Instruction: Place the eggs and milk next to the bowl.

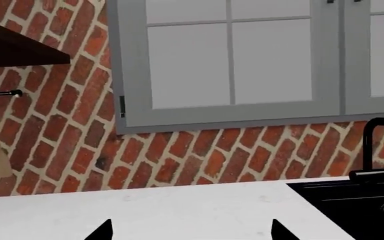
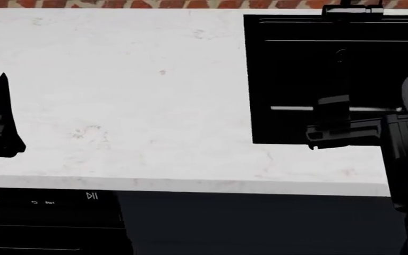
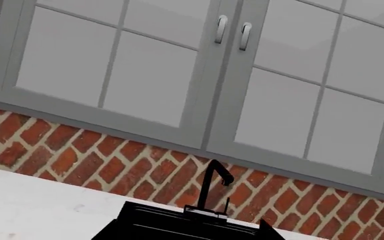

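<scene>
The eggs, the milk and the bowl are out of view in all three views. My left gripper (image 1: 192, 231) is open, its two black fingertips (image 1: 104, 231) wide apart over bare white countertop (image 1: 178, 210), nothing between them. In the head view one pointed left finger (image 2: 2, 95) shows at the far left over the counter. My right gripper (image 3: 185, 233) hangs above the black sink (image 3: 165, 225). One of its fingertips (image 3: 267, 230) stands far out to the side, the other merges with the dark sink; it reads as open and empty. The right arm (image 2: 353, 130) reaches over the sink's near part.
A white countertop (image 2: 133, 95) runs left of the black sink (image 2: 296, 64), with a black faucet (image 2: 353, 9) at its back. Behind are a brick wall (image 1: 178, 160), grey glazed cabinet doors (image 3: 178, 75), a dark shelf (image 1: 12, 47) and a hanging wooden spoon (image 1: 2, 162). An appliance panel (image 2: 48, 202) sits under the counter's front edge.
</scene>
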